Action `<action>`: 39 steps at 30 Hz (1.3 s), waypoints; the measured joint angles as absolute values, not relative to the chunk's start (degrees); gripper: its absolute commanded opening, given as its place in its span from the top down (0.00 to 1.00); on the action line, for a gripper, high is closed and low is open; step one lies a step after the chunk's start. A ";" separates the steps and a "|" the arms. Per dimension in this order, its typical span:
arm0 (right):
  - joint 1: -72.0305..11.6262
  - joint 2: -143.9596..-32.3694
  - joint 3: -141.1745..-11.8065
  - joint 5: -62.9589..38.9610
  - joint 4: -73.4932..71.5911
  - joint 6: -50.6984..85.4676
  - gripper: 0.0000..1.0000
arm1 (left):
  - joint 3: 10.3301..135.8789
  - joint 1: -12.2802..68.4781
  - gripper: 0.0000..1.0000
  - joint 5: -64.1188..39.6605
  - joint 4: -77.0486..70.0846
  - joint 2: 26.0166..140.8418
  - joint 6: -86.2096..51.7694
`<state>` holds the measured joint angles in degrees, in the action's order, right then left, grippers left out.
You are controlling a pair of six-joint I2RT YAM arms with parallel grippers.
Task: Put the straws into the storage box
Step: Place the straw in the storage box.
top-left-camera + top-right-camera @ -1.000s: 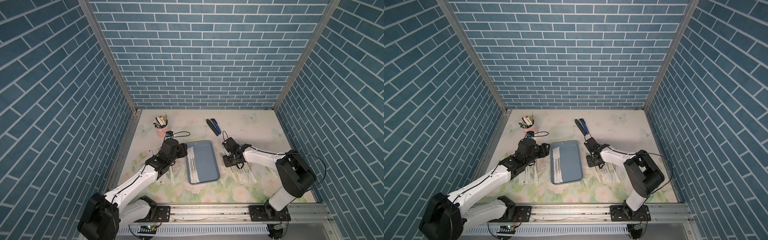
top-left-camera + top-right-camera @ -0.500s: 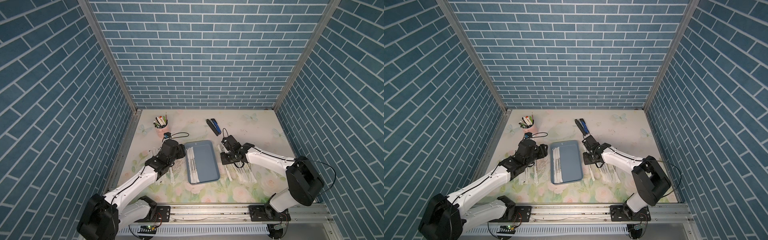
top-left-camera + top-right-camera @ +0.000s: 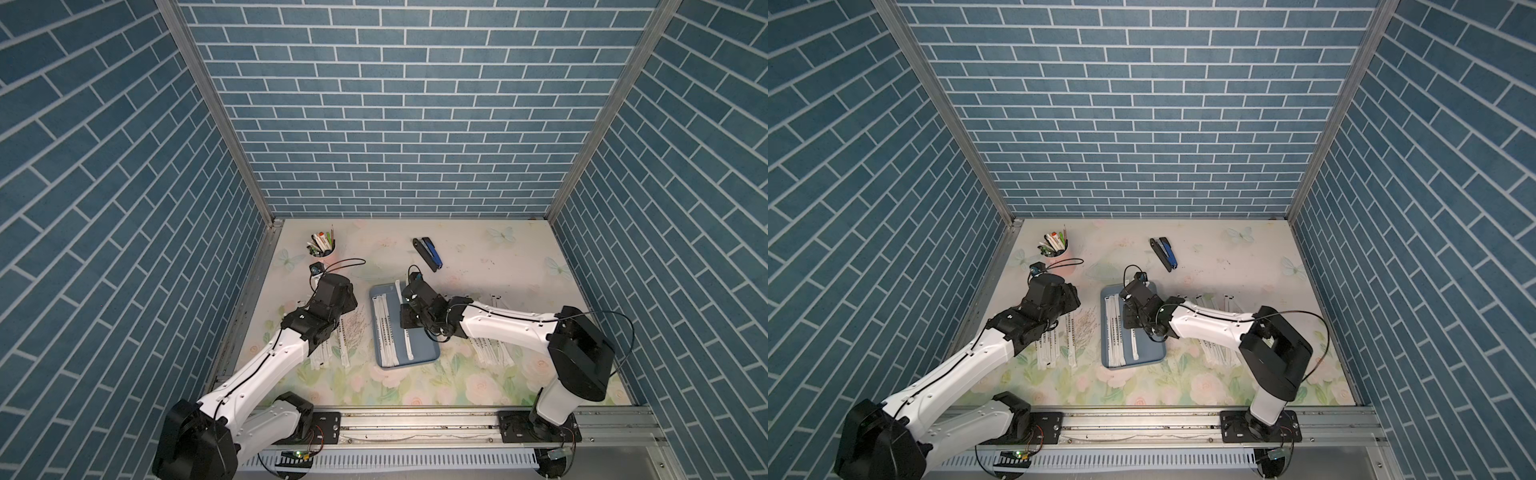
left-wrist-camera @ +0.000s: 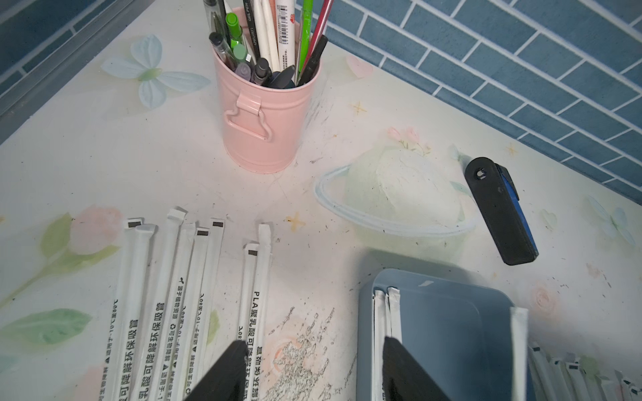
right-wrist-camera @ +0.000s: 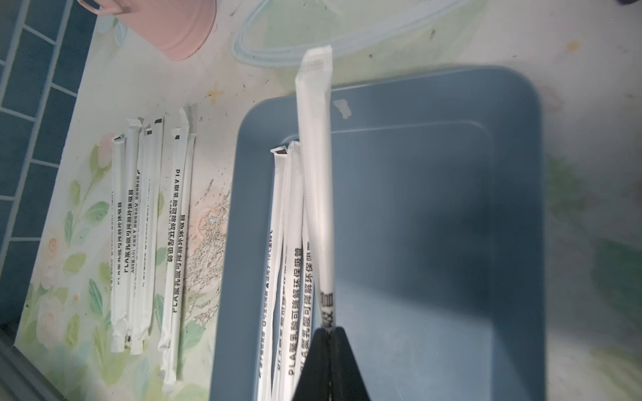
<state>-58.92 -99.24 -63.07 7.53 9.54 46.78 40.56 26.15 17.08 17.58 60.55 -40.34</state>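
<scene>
While I watch the right wrist view, my right gripper (image 5: 329, 334) is clenched on a single straw (image 5: 314, 173), its black fingers (image 5: 347, 368) pressed together on the wrapper at the printed part. That straw runs lengthwise above the storage box (image 5: 434, 208), and its far tip reaches just past the box's back rim. I cannot tell whether its near end touches the box floor.

The box sits around the middle of the table (image 3: 478, 257), somewhat nearer the front edge. Several wrapped straws (image 3: 384, 332) already lie in it, bunched along its left wall, parallel to its long sides.

My left gripper (image 4: 312, 347) is released, with its jaws spread wide and nothing between them. It hangs well above the table just left of the box. One fingertip shows above the loose straws there, the other above the box's left rim.

More straws (image 4: 166, 295) lie side by side on the table between the box and the left edge. Another batch (image 3: 490, 353) lies right of the box, partly hidden under my right arm.

Near the back left corner stands a pink cup (image 4: 264, 118) full of pens. A dark stapler (image 4: 500, 211) lies toward the back edge, well apart from the box.
</scene>
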 measured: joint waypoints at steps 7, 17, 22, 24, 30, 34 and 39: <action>-59.59 -106.00 -63.37 6.68 6.68 47.81 0.92 | 40.12 25.78 0.35 16.88 17.76 60.31 -40.56; -59.24 -108.66 -65.91 3.60 6.33 47.86 0.91 | 39.33 25.63 0.35 16.10 17.69 60.23 -40.73; -58.72 -109.19 -66.41 2.24 6.44 48.23 0.90 | 39.33 25.61 0.35 15.44 17.47 61.01 -40.73; -58.50 -109.69 -66.98 1.87 6.48 48.23 0.90 | 39.33 25.61 0.35 15.27 17.26 61.39 -40.73; -58.41 -109.78 -67.05 1.39 6.68 48.25 0.83 | 39.33 25.61 0.37 15.16 17.21 61.54 -40.73; -58.37 -109.78 -67.05 1.26 6.87 48.25 0.80 | 39.24 25.52 0.39 15.03 17.10 61.63 -40.77; -58.30 -109.75 -67.09 1.30 7.18 48.25 0.76 | 38.35 25.36 0.44 14.81 16.67 61.63 -40.82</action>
<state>-58.30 -109.75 -67.09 1.30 7.18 48.25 38.35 25.36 14.81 16.67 61.63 -40.82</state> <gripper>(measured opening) 0.227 0.581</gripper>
